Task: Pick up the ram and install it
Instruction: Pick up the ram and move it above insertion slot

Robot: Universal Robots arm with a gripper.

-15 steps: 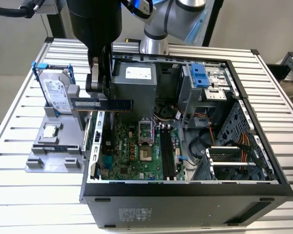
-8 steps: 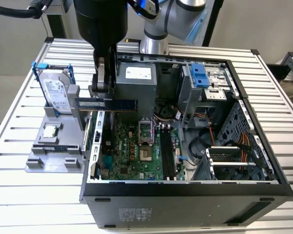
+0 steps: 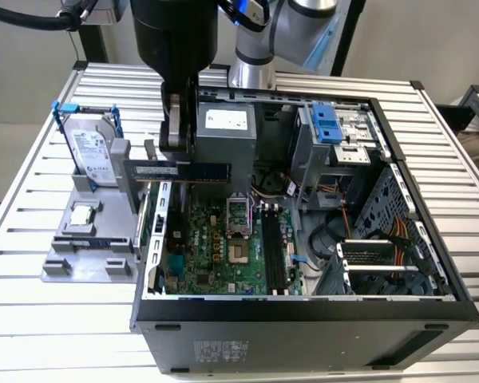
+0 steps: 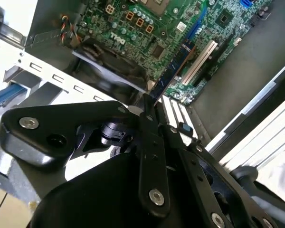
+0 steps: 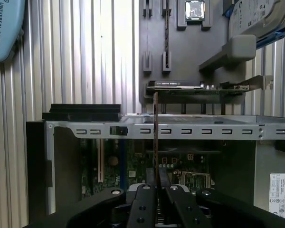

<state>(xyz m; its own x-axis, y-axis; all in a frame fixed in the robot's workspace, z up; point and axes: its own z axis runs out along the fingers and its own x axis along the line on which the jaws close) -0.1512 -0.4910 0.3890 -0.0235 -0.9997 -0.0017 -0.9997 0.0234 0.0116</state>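
The ram [image 3: 207, 171] is a long, thin, flat stick, dark blue-green, with a row of black chips along its face. It hangs level and on edge, clamped between the closed fingers of the end effector [image 3: 176, 152]. It sits above the wall of the open computer case [image 3: 303, 319] on the exterior view's left, between the grey parts holder [image 3: 80, 259] on the ribbed worktop [image 3: 32, 191] and the motherboard [image 3: 215, 247]. In the first wrist view it shows edge-on as a thin dark sliver. In the second wrist view the black linkage covers its gripped end. Where the pads meet the board is hard to make out in the exterior view.
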